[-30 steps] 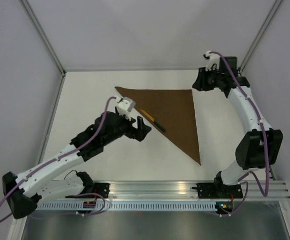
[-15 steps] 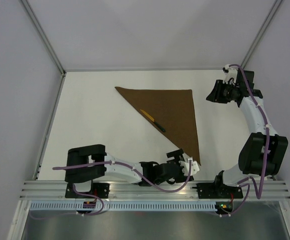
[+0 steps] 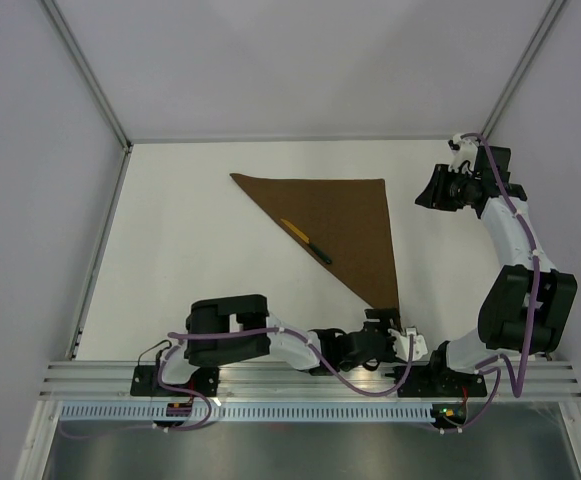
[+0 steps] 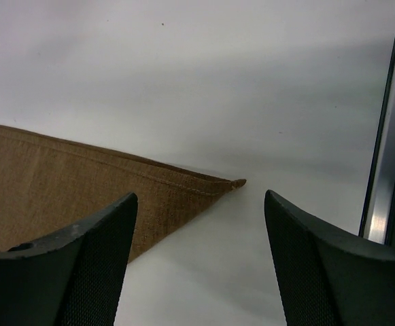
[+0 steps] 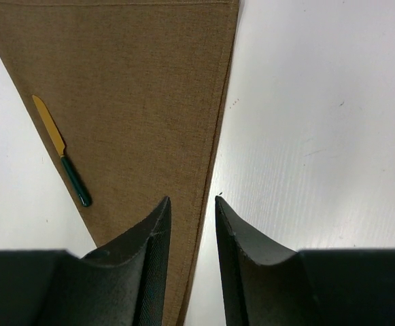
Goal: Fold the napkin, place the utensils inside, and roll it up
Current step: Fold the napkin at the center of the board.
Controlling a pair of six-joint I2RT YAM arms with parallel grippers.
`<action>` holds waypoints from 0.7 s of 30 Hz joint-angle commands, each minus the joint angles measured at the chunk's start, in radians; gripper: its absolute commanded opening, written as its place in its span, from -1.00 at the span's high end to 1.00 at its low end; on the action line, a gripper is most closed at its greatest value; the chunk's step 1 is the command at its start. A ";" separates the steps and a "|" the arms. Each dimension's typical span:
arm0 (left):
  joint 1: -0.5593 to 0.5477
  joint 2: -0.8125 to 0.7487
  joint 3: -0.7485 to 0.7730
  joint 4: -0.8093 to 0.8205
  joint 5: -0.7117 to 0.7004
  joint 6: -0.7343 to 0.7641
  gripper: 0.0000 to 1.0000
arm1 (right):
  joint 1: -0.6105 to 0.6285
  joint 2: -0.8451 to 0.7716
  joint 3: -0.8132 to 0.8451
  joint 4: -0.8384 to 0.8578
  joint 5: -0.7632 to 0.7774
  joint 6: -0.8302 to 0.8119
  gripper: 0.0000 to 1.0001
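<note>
The dark-brown napkin (image 3: 345,225) lies folded into a triangle on the white table. The knife (image 3: 305,240), with a yellow blade and a dark handle, lies on the napkin along its left diagonal edge. My left gripper (image 3: 385,325) is open and empty, low by the napkin's near corner. In the left wrist view the corner (image 4: 236,183) sits just ahead, between the open fingers of my left gripper (image 4: 198,197). My right gripper (image 3: 425,190) is held high at the back right. It looks down on the napkin (image 5: 136,102) and knife (image 5: 61,153), its fingers (image 5: 192,199) slightly apart and empty.
The metal rail (image 3: 310,378) along the table's near edge runs close behind my left gripper and shows at the right in the left wrist view (image 4: 387,136). Grey walls enclose the table on the left, back and right.
My left arm has swung from beside the knife down to the napkin's near corner by the rail. My right gripper has drawn back to the right, away from the napkin's far corner.
</note>
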 commanded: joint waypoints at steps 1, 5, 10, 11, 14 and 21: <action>-0.002 0.039 0.050 0.032 0.031 0.054 -0.57 | -0.007 -0.039 -0.006 0.032 -0.007 -0.007 0.25; 0.000 0.067 0.061 0.021 0.029 0.062 -0.39 | -0.009 -0.045 -0.009 0.037 -0.008 -0.011 0.26; 0.006 0.119 0.093 0.015 0.020 0.068 -0.20 | -0.007 -0.045 -0.013 0.037 -0.014 -0.013 0.28; 0.009 0.123 0.097 0.015 0.021 0.065 -0.13 | -0.007 -0.047 -0.015 0.035 -0.014 -0.013 0.28; 0.015 0.134 0.105 0.013 0.021 0.055 -0.05 | -0.009 -0.043 -0.016 0.037 -0.016 -0.014 0.29; 0.032 0.137 0.125 -0.023 0.035 0.045 0.67 | -0.007 -0.040 -0.019 0.038 -0.021 -0.013 0.31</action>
